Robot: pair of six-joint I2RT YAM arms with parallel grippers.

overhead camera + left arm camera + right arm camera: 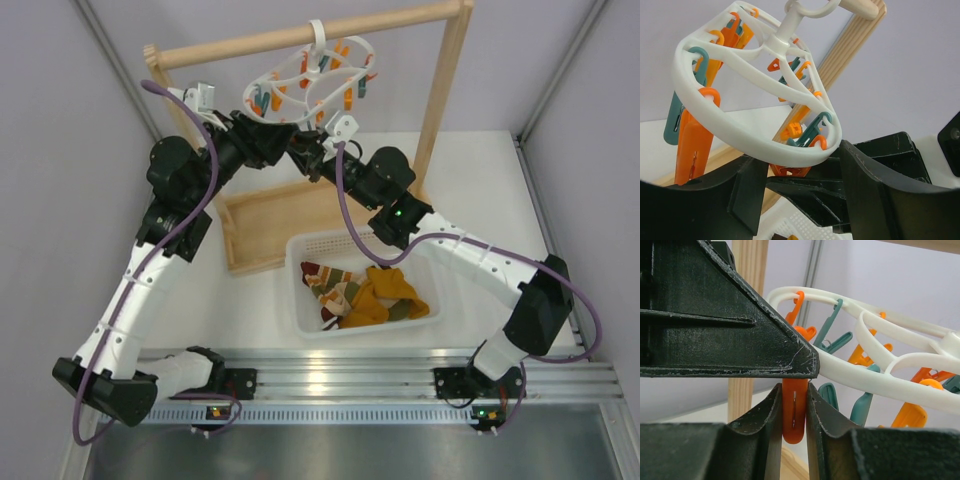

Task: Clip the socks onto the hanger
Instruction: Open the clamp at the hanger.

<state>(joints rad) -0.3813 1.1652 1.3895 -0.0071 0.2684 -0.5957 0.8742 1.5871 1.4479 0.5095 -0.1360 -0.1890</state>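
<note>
Both arms reach up toward twelve o'clock, meeting beneath the hanger (747, 142). The right gripper (794, 405) is clamped on an orange peg (795, 427); the left gripper (799, 167) stands apart under the rim.

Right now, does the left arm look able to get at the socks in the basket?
Probably yes: its jaws stand open and empty under the hanger, and the socks lie uncovered in the open basket.
</note>
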